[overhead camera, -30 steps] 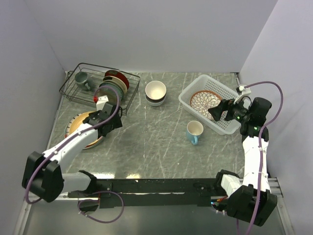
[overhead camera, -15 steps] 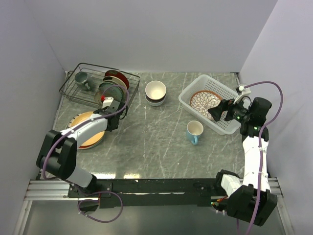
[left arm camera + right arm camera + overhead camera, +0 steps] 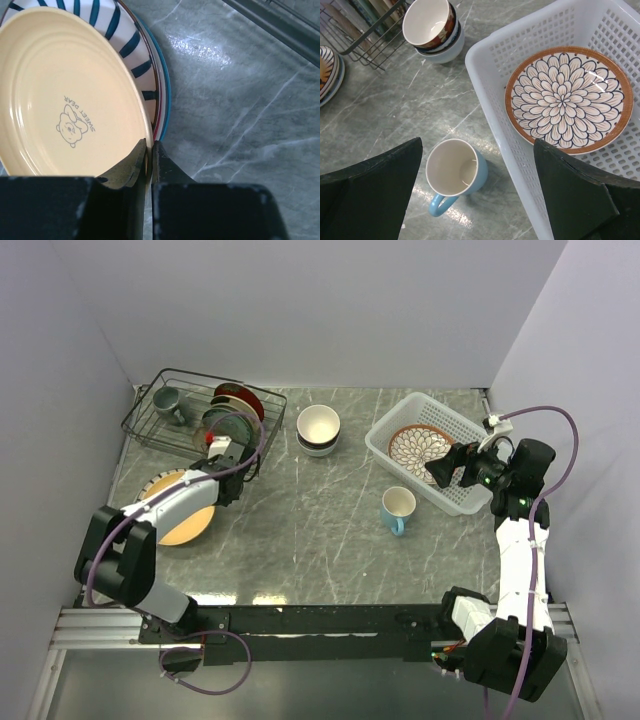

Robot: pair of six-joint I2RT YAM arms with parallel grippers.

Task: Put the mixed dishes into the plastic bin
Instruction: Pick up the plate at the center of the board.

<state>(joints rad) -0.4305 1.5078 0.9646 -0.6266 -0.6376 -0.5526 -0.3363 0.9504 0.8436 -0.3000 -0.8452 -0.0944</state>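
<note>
Jaws of the left gripper (image 3: 149, 150) are pinched almost together on the near rim of the cream plate (image 3: 65, 90), the top one of a stack; that plate carries a small bear print at its centre. In this left wrist view a navy-striped white plate (image 3: 127, 40) lies under it, and beneath that show a thin red edge and a blue one, all resting on the grey marbled table (image 3: 240, 100). From the right wrist, the right gripper (image 3: 478, 144) hangs with its two dark fingers spread wide and nothing between them, above the table just beside the plastic bin (image 3: 485, 65). The brown-rimmed flower plate (image 3: 568, 97) lies flat inside the bin. The light blue mug (image 3: 456, 170) stands upright on the table just outside the bin's near wall, and three stacked bowls (image 3: 431, 25) sit farther off, near the black wire rack (image 3: 360, 30). In the top view the plate stack sits at the left of the table in front of the rack, well apart from the bin at the right. The bowls stand between rack and bin, towards the back, and the mug is in front of the bin's left corner.
</note>
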